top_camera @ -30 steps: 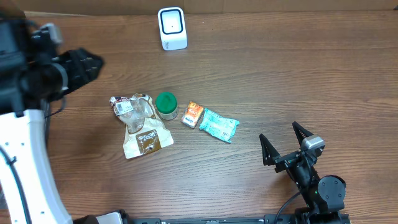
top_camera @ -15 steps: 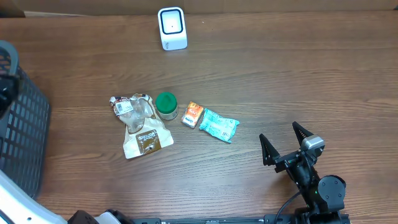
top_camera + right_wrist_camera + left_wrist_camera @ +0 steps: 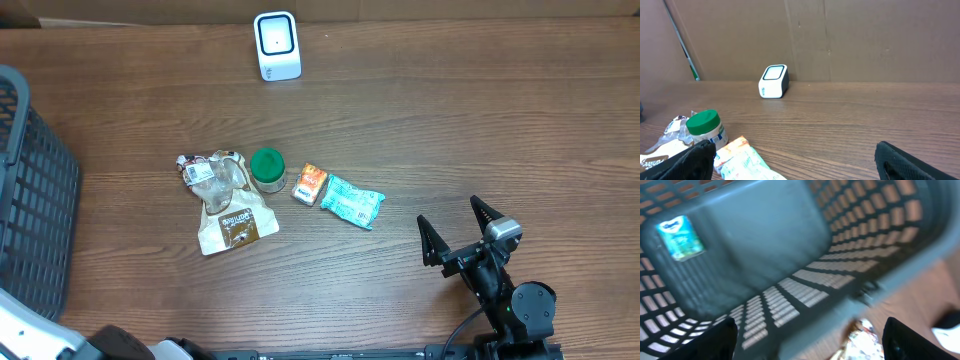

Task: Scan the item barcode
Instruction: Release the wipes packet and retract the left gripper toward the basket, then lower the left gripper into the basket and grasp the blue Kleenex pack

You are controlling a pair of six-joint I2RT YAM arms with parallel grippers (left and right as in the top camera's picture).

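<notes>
I had both sets of jaws spread empty: left gripper [image 3: 810, 325] over the grey mesh basket [image 3: 40, 220], right gripper [image 3: 447, 210] nearer the teal plastic packet [image 3: 352, 201], lying crosswise, short of the white box scanner [image 3: 277, 45].

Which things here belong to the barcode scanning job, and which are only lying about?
Job:
white scanner; green-lidded jar; orange packet; teal packet; white pouch; clear bag; probably the grey basket.

Lying about:
thin rod; cardboard wall that it leans on.
</notes>
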